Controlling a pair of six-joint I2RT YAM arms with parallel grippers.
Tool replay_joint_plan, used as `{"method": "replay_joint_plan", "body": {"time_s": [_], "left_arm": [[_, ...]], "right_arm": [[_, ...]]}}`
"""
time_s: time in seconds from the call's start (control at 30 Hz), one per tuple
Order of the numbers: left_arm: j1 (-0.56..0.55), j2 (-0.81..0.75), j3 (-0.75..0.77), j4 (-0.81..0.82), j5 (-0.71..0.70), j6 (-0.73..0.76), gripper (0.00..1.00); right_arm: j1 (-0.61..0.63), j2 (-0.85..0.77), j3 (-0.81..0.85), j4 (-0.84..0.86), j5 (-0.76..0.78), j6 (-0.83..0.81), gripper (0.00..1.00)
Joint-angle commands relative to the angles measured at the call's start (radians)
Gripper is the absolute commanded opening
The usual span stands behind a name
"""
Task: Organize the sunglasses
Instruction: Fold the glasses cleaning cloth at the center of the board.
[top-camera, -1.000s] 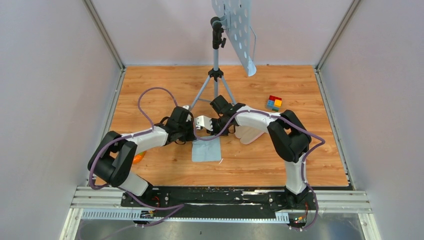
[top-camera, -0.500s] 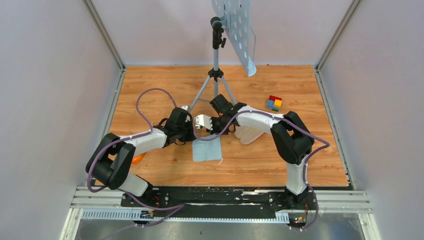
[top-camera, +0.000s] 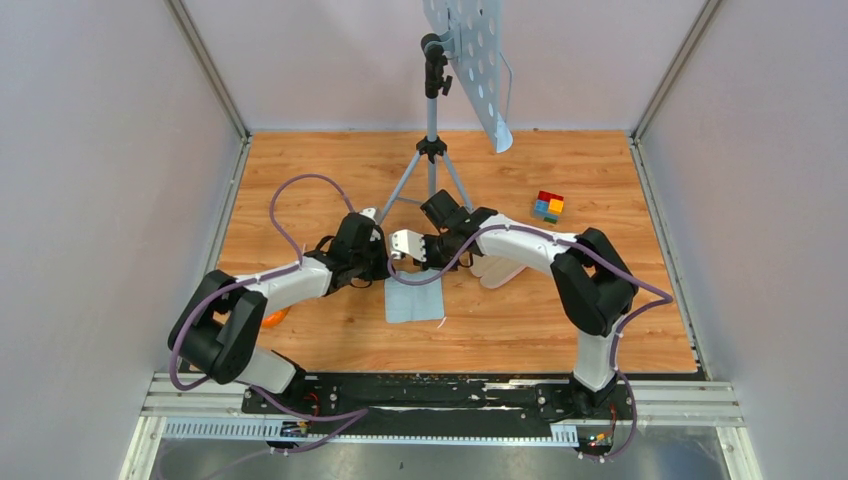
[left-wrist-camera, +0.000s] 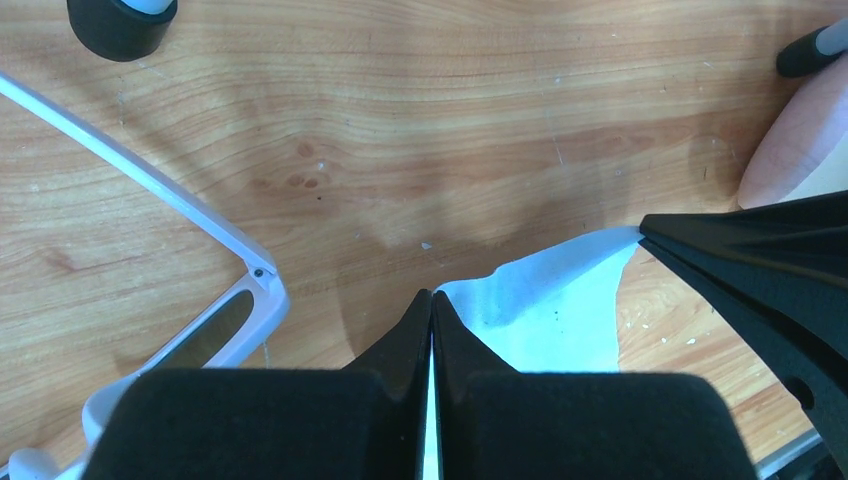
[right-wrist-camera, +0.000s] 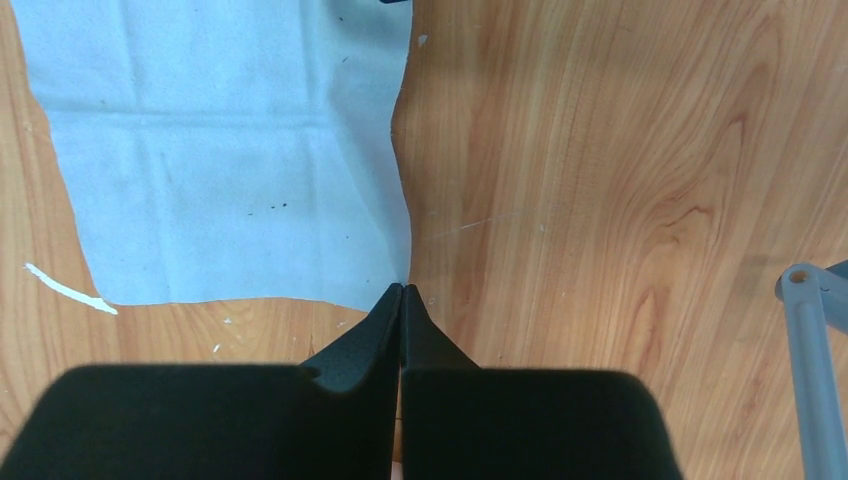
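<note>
The sunglasses (top-camera: 405, 245), white-framed with dark lenses, lie on the wooden table under my left wrist. In the left wrist view they (left-wrist-camera: 225, 325) sit left of the jaws, one thin arm stretching up-left. The blue-grey cloth (top-camera: 413, 300) lies to the right of them. My left gripper (left-wrist-camera: 431, 295) is shut on the cloth's (left-wrist-camera: 560, 310) far left corner, with blue showing between the jaws. My right gripper (right-wrist-camera: 402, 288) is shut on the far right corner of the cloth (right-wrist-camera: 220, 150). The pink case (top-camera: 497, 268) lies under my right forearm.
A tripod (top-camera: 432, 150) with a perforated plate stands behind the grippers; one leg shows in the right wrist view (right-wrist-camera: 812, 340) and a foot in the left wrist view (left-wrist-camera: 122, 20). A coloured block cube (top-camera: 548, 206) sits at the back right. An orange object (top-camera: 278, 316) lies under my left arm.
Both elbows have drifted slightly outward. The grippers, cloth and sunglasses have hardly moved.
</note>
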Motion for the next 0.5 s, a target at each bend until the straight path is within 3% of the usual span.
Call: {"method": "replay_joint_plan", "body": {"time_s": [0.0,0.47], "left_arm": [[0.008,-0.023,-0.002,0.011,0.011,0.005,0.00],[0.006,-0.082,-0.041,-0.036,0.015,0.013,0.00]], "right_arm": [[0.025,-0.038,-0.038,-0.010,0.014,0.027,0.00],[0.054,-0.077,-0.088,0.015,0.031,0.058,0.00]]}}
